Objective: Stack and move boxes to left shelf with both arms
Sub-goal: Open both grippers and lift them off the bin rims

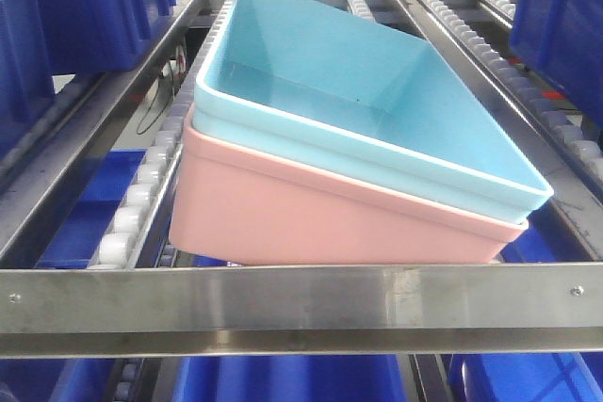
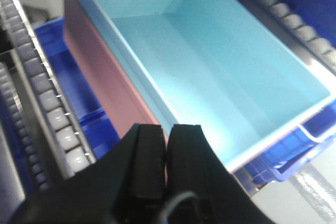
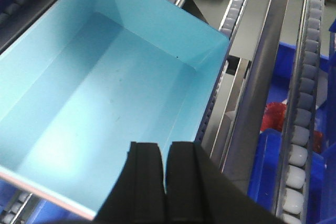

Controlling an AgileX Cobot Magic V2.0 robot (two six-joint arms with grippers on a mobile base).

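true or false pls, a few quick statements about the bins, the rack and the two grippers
1. The light blue bin sits nested in the pink bin. True.
2. The stack rests on the floor. False: it sits on the roller rack.
3. The blue bin holds parts. False: it is empty.
4. The left gripper is shut, holding nothing. True.
5. The right gripper clamps the bin's rim. False: it is shut and holds nothing.
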